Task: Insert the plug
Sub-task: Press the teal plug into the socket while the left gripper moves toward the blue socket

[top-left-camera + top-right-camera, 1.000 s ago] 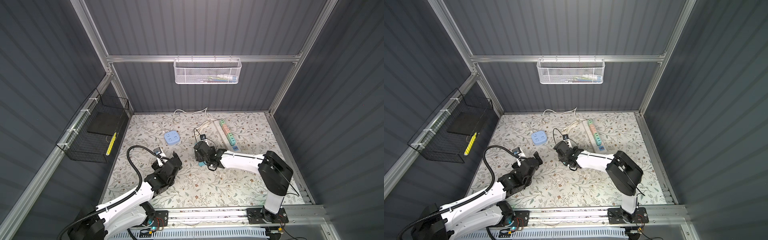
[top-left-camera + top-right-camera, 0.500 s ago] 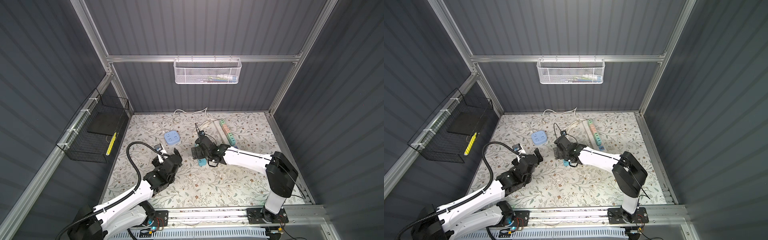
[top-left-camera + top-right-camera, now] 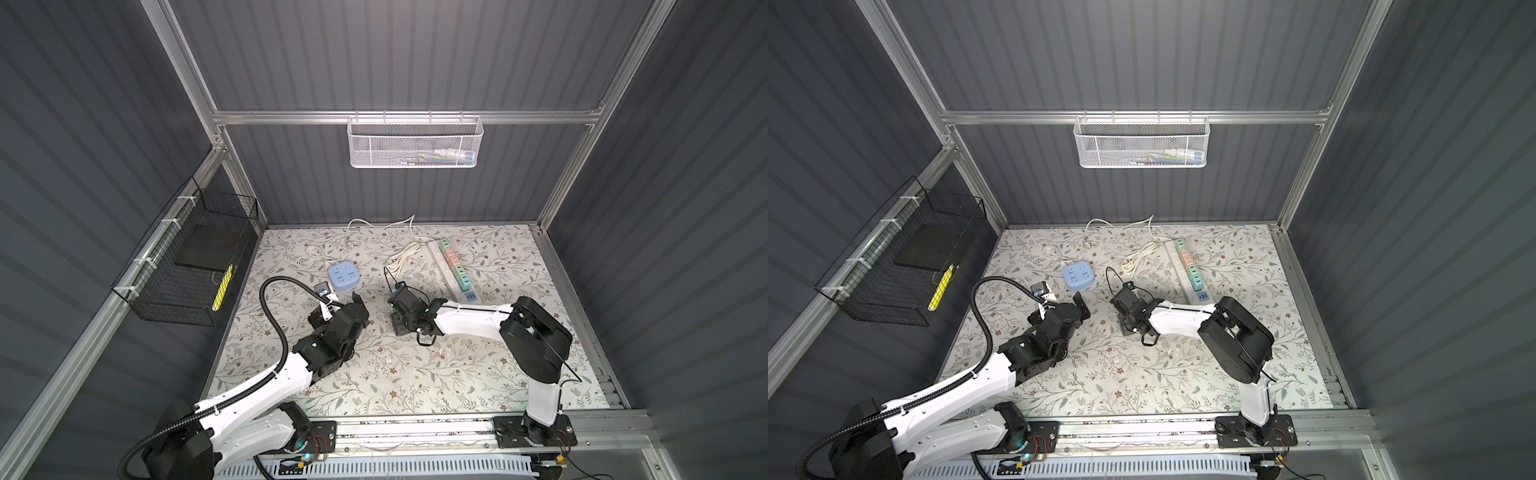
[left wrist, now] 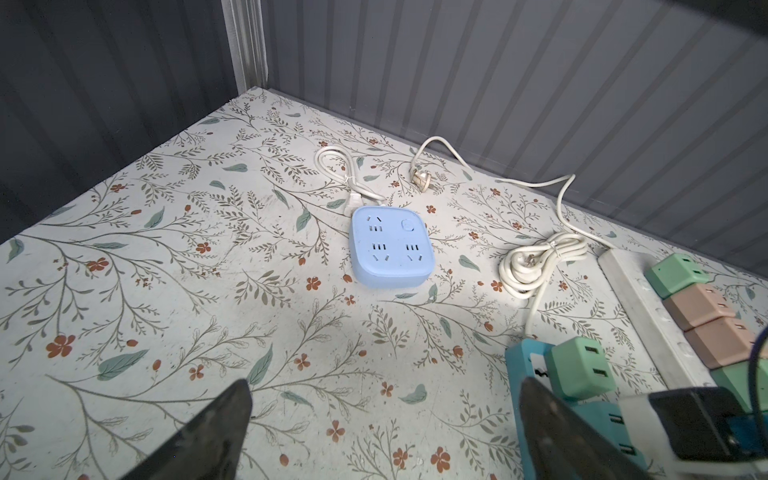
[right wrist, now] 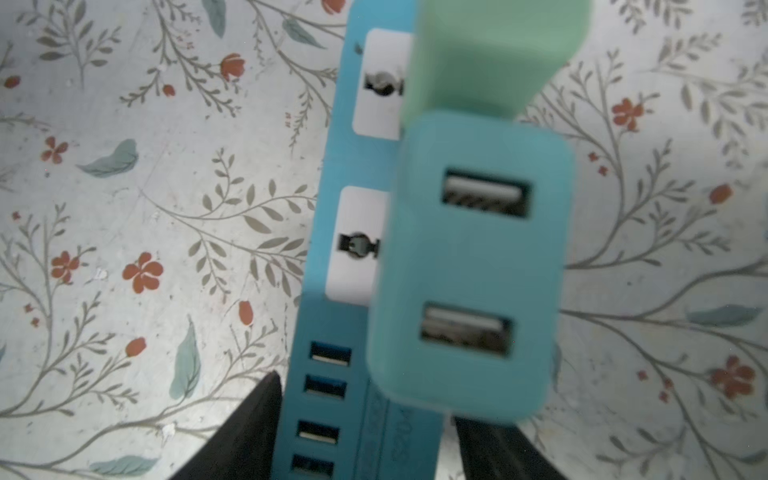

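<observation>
Landmark: pale-blue square socket block (image 3: pixel 343 276). R gripper (image 5: pixel 365 409) sits to the block's right and a bit nearer the robot bases, over a teal power strip (image 5: pixel 320 257). Its jaws stand partway apart. One finger is against the strip's edge by the USB ports, the other shows from behind the edge of the teal USB charger plug (image 5: pixel 469 266). Can't tell whether they pinch anything (view's blurred). That plug stands on the strip just beside a green charger (image 5: pixel 498 54); whether its prongs are fully home isn't visible. L gripper (image 4: pixel 384 386) hovers on the block's near side, apart from it, jaws wide, holding nothing.

Risks, as I judge them:
- The plug may be only half seated, so it could tip or pop out on release.
- An off-axis push could jam the prongs or skid the strip across the floral mat (image 4: pixel 166 270).
- Crowding could knock the green charger.
- L arm isn't bracing the strip, so sliding is likelier.
</observation>
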Action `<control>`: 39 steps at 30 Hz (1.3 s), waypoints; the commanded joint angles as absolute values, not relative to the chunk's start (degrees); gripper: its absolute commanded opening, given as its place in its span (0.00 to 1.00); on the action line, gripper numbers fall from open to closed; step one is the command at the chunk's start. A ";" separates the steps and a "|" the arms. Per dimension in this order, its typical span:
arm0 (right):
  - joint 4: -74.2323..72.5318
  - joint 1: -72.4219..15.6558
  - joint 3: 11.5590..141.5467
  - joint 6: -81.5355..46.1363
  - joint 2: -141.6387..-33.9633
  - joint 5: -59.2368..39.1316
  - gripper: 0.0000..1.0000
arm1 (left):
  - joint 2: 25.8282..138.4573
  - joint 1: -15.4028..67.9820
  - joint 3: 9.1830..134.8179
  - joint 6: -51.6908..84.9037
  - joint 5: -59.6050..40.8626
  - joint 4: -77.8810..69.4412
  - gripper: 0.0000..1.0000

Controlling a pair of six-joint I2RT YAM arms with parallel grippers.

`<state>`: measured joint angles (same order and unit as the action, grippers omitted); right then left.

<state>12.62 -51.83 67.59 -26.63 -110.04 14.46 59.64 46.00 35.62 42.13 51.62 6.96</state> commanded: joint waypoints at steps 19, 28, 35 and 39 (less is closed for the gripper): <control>12.04 -38.09 66.29 -11.79 -110.78 6.23 0.52 | 62.83 45.48 39.94 39.49 52.92 7.47 1.00; 14.97 -35.25 69.46 -9.47 -112.59 7.51 0.52 | 65.50 45.09 41.07 37.19 52.74 5.09 1.00; 14.56 -34.82 69.45 -10.13 -112.89 8.34 0.61 | 69.34 41.94 45.62 34.89 49.13 5.48 1.00; 13.93 -34.90 68.22 -10.64 -109.62 6.59 0.88 | 73.38 37.26 50.51 35.98 44.46 9.31 1.00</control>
